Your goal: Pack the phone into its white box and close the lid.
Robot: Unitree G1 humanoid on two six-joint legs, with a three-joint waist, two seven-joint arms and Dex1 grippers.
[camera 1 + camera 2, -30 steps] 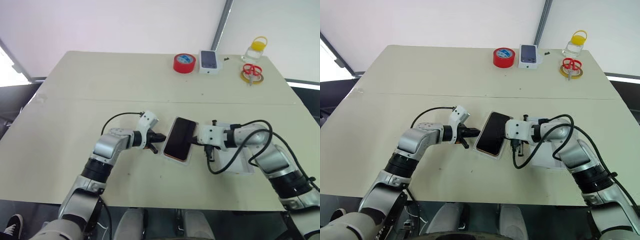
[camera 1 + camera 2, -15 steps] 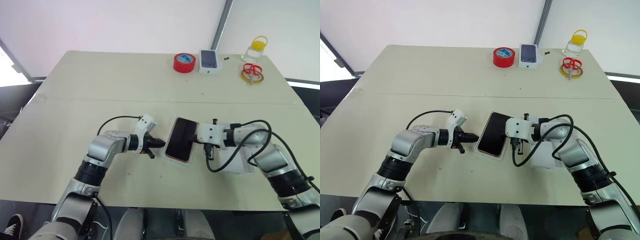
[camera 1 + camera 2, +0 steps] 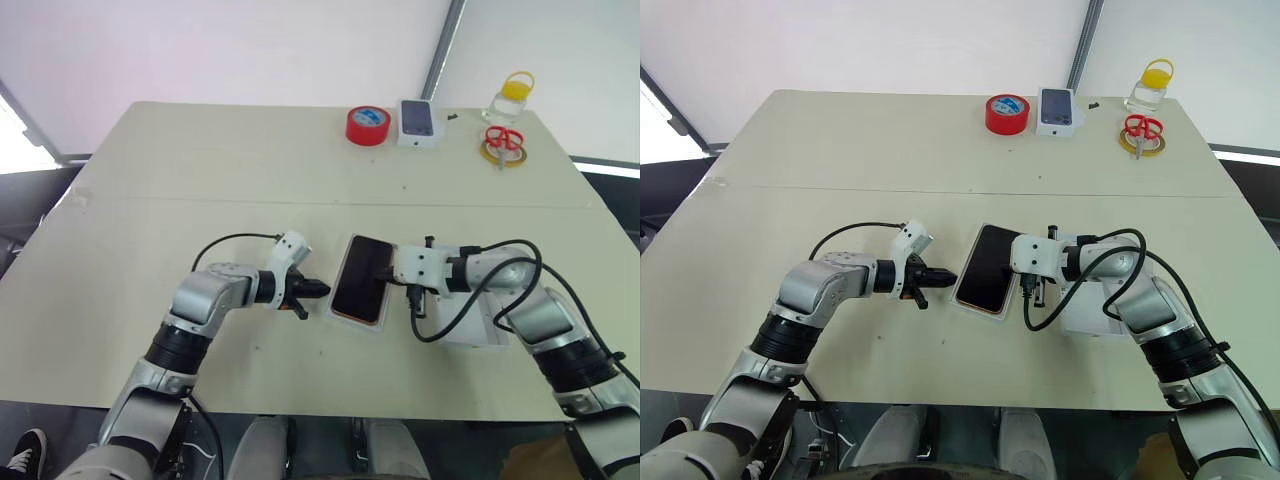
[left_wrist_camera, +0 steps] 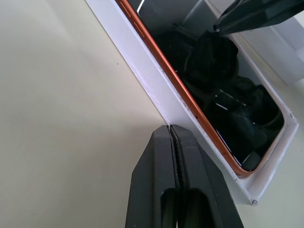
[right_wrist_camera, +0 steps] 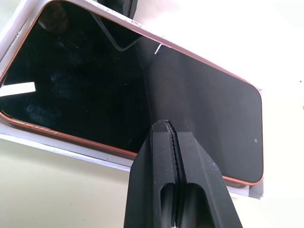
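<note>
- Left eye view, taken from left to right: the left gripper (image 3: 318, 290) is seen low over the pale tabletop (image 3: 200, 170), its jaws pressed shut on nothing, tips aimed at the near long wall of the plain white shallow cardboard box (image 4: 142, 71) without clearly touching it.
- Closed jaws so placed are judged suited to steadying or nudging the tray, not to grasping.
- The slim orange phone with rounded corners (image 3: 362, 278) is seen screen-up inside that white box, its orange rim just inside the walls. Whether it is seated flat or slightly tilted cannot be told.
- The right gripper (image 5: 173, 142) is held at the opposite long side, jaws likewise shut and empty, tips over the dark screen at its edge. This is judged a pressing or settling posture.
- A white piece, possibly the lid (image 3: 470, 325), lies beneath the right forearm, just beside the box. It is largely hidden by the arm and its black cable (image 3: 440, 330), which are judged to stand in the way of picking it up.
- The lid is not yet on.
- Well apart, along the far edge, a red tape roll (image 3: 368, 126), a small box picturing a dark phone (image 3: 419, 122), red-handled scissors on a yellow tape ring (image 3: 503, 145) and a clear jar with a yellow lid (image 3: 510, 100) are found. None obstructs the work.
</note>
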